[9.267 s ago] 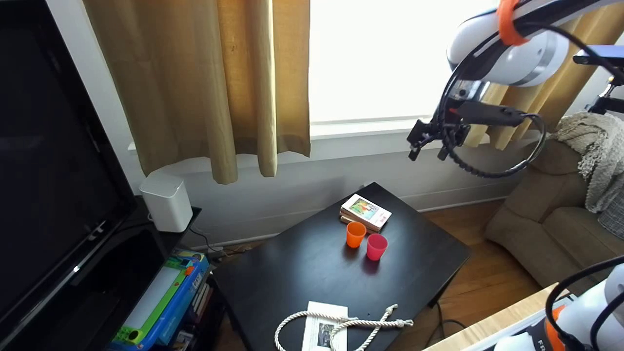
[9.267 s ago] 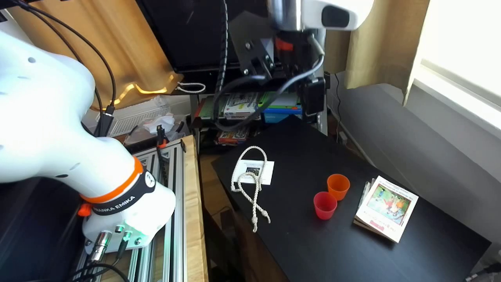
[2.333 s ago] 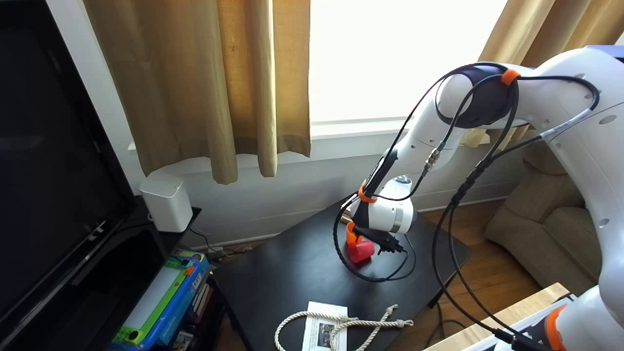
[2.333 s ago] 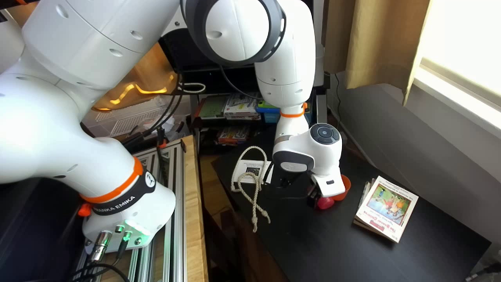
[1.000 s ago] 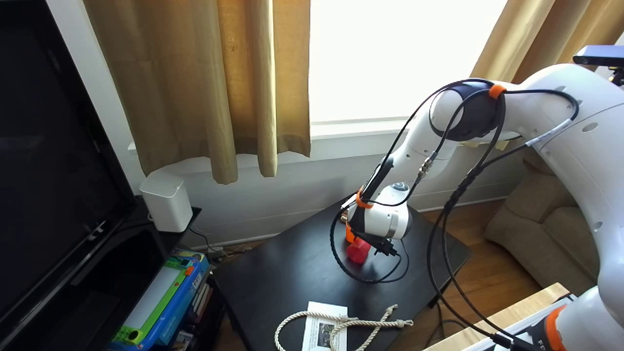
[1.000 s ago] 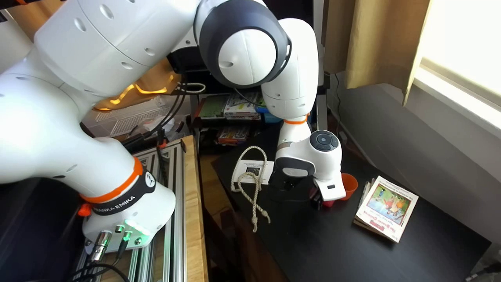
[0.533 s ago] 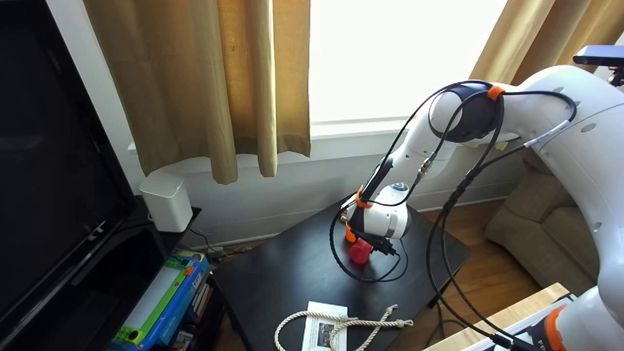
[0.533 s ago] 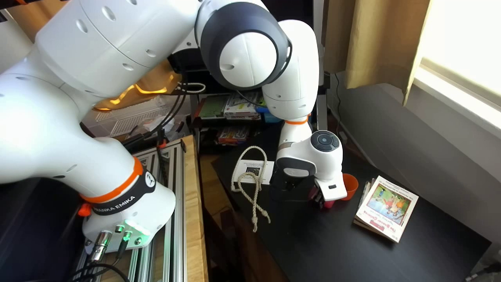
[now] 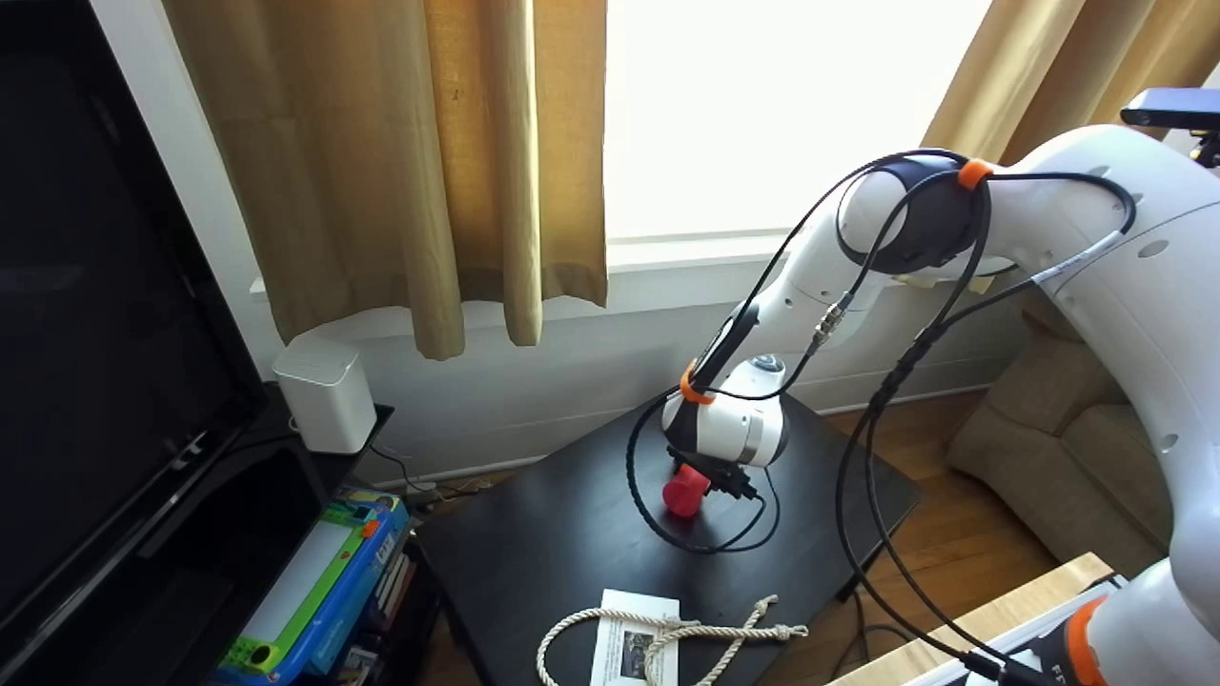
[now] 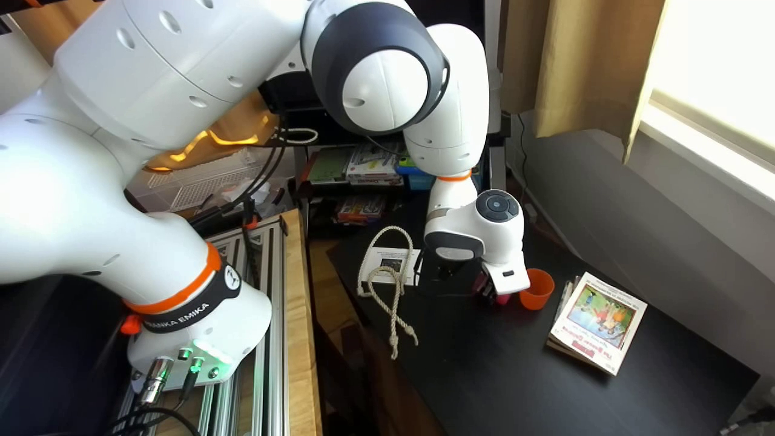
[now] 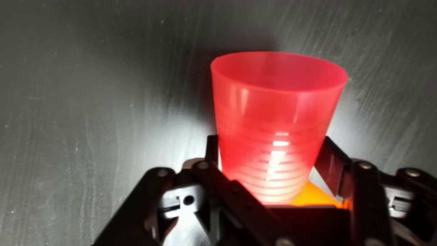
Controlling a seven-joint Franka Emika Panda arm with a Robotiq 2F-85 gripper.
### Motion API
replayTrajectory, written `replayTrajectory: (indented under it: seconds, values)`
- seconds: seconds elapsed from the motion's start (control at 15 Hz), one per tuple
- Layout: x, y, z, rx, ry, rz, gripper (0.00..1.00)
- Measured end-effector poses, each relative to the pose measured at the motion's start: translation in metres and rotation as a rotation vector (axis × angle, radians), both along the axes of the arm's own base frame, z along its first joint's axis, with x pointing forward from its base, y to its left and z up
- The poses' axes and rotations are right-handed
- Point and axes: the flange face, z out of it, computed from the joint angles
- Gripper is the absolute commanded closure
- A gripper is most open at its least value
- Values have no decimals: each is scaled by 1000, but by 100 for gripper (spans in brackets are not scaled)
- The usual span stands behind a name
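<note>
By the left corner of the surface [image 10: 545, 387], in an exterior view, a rope [image 10: 394, 330] lies across a sheet [image 10: 390, 257]; well inside the edges, the gripper [image 11: 269, 153] holds a red cup [image 11: 280, 109], jaws parted by its width; an orange cup [image 10: 537, 289] stands just beside, then books [image 10: 596, 324] near the long right edge.

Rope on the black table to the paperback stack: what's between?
An exterior view shows the red cup, held in the gripper, then the orange cup, nearer the paperbacks.

"FRANKA EMIKA" on black band [image 10: 195, 307]
</note>
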Motion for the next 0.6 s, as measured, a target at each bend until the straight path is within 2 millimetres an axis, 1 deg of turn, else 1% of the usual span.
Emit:
replayTrajectory:
  seconds: [0.2, 0.33, 0.47, 0.6]
  values:
    - [7, 30, 14, 19, -20, 23, 55]
    - [13, 48, 26, -6, -67, 50, 55]
    - [17, 61, 35, -68, -142, 85, 55]
    - [16, 68, 40, -148, -209, 106, 55]
